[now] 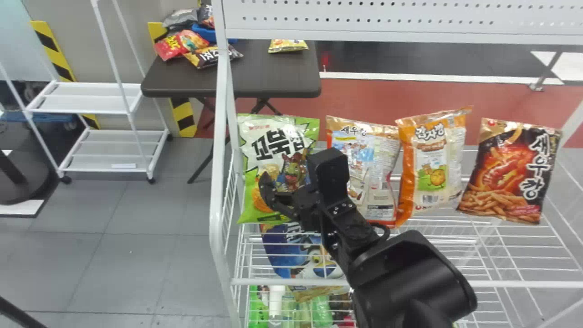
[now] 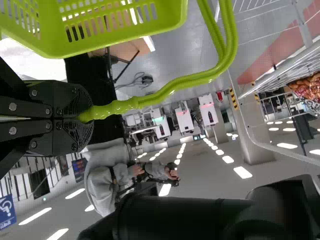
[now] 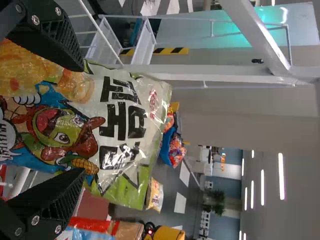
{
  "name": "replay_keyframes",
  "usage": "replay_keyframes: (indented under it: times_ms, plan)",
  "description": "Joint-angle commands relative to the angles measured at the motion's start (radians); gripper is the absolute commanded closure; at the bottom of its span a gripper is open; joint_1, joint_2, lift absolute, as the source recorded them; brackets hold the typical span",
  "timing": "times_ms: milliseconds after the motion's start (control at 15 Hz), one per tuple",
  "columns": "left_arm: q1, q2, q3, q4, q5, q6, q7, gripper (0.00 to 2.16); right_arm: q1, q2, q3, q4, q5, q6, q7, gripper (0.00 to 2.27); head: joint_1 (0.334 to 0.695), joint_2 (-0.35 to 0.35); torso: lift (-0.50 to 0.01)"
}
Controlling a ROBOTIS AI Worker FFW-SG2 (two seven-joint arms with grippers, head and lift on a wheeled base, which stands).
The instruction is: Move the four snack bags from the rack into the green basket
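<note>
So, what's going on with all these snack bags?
A robot is tackling the bags on the white rack. Its right pincer is open, a finger on either side of the green bag. Its left pincer grips the handle of the green basket. The red-edged bag, orange bag and dark bag also stand on the rack.

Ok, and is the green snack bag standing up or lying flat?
Standing: the green snack bag is upright in the rack, its printed front facing the robot.

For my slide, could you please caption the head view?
Black right gripper open at green snack bag, leftmost of four on a white wire rack.
</note>
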Motion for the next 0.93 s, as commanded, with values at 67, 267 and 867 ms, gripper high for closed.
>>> replay_keyframes:
  times_ms: [67, 267, 867]
  plan:
    - [-0.014, 0.010, -0.003, 0.013, 0.015, 0.001, -0.001, 1.88, -0.052, 0.002, 0.007, 0.039, -0.005, 0.095, 0.051, 1.24, 0.695, 0.009, 0.000]
    - [-0.016, 0.010, -0.004, 0.016, 0.017, -0.002, 0.000, 1.88, -0.044, 0.002, 0.009, 0.022, -0.001, 0.147, 0.100, 2.05, 0.695, 0.021, 0.000]
    - [-0.011, 0.005, -0.009, 0.005, 0.012, -0.002, -0.003, 1.88, 0.264, -0.047, -0.022, -0.454, 0.090, 0.242, 0.129, 2.11, 0.695, 0.027, 0.000]
